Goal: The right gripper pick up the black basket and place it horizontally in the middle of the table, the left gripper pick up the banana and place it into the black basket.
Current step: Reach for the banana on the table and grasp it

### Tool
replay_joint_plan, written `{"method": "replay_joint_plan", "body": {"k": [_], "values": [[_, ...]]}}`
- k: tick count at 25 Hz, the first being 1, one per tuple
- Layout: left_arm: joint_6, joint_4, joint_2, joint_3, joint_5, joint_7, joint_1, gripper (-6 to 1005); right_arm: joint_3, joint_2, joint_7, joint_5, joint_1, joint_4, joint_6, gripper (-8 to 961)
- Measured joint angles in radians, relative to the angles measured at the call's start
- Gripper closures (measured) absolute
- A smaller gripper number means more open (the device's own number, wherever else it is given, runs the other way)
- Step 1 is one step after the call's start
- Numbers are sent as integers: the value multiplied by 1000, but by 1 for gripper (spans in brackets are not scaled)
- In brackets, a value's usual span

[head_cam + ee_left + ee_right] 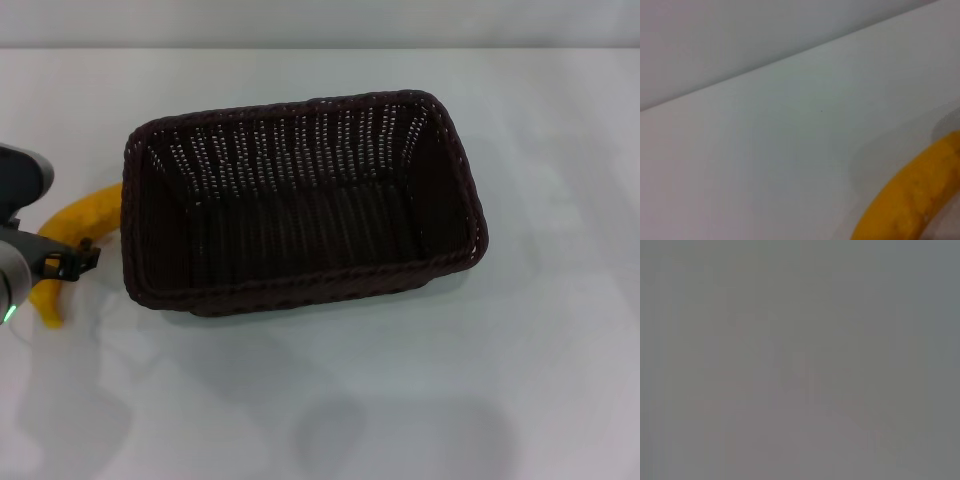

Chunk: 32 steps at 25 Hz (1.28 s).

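Note:
The black basket [300, 200] stands upright and empty in the middle of the white table [400, 400], with its long side running left to right. The yellow banana [85, 215] lies on the table just left of the basket, curving down toward the front. It also shows close up in the left wrist view [910, 205]. My left gripper [70, 262] is at the far left edge, right at the banana's middle, with its black jaw parts over the fruit. The right gripper is out of view.
The table's far edge [320, 48] runs along the top of the head view. The right wrist view shows only a plain grey blur.

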Motion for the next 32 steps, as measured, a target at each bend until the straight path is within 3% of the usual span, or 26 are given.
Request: {"method": "replay_joint_plan", "body": {"k": [32], "values": [[-41,-84,-27,-41,-7,-1,-25,192,0,0,2,0,0,-9,3,287]]}}
